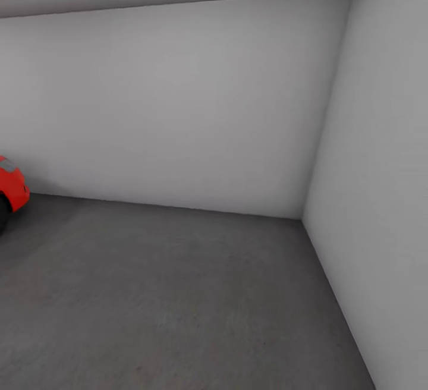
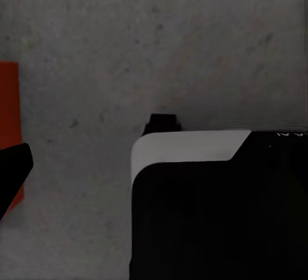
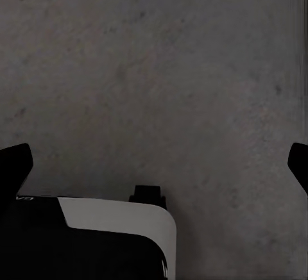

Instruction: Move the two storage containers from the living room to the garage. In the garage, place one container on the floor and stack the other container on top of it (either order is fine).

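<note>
Garage corner: grey floor (image 1: 178,295), red car (image 1: 12,188). Orange container edge (image 2: 9,120) beside left pincer (image 2: 13,171), spread untellable; right pincer (image 3: 157,164) wide, empty. Advisable: approach squarely.

Matt, slightly rough grey floor (image 1: 178,295), like concrete, with small dark specks up close. Smooth, plain white walls (image 1: 178,104), matt, as if painted. Glossy red car (image 1: 13,185) body. Flat orange-red container (image 2: 9,120) wall, plastic-looking, no shine.
</note>
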Available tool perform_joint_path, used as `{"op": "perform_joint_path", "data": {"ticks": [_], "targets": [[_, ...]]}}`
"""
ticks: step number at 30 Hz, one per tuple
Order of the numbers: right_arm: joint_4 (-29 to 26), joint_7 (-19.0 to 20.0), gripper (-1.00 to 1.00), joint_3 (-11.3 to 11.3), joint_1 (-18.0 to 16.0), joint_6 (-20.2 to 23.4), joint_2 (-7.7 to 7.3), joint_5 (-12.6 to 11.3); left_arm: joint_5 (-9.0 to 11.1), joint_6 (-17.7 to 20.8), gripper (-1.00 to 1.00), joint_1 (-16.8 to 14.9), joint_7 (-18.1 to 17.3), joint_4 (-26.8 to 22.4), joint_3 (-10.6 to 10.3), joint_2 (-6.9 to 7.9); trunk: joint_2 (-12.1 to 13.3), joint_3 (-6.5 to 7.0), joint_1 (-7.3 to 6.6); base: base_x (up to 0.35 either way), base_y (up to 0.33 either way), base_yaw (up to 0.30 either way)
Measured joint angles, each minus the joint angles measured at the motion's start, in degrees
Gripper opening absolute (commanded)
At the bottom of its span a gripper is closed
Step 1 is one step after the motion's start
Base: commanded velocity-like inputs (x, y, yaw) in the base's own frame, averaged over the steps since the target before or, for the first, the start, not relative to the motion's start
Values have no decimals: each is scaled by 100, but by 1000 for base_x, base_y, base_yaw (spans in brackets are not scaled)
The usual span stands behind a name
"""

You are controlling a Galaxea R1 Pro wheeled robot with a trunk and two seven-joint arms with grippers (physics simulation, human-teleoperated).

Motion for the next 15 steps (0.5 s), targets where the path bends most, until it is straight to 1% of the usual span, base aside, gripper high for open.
{"op": "perform_joint_path", "data": {"ticks": [8, 10, 15], "targets": [[0, 0, 100, 1, 0, 1, 0, -1, 2, 0, 100, 0, 0, 0, 0, -2, 0, 67, -1, -72, 0, -191], [0, 2, 100, 0, 0, 2, 0, -1, 2, 0, 100, 0, -1, 0, 0, -4, 0, 83, 0, -210, 0, -191], [0, 7, 100, 1, 0, 0, -1, -1, 3, 0, 100, 1, -1, 0, 0, -16, 1, 125, 1, -310, 0, -191]]}}
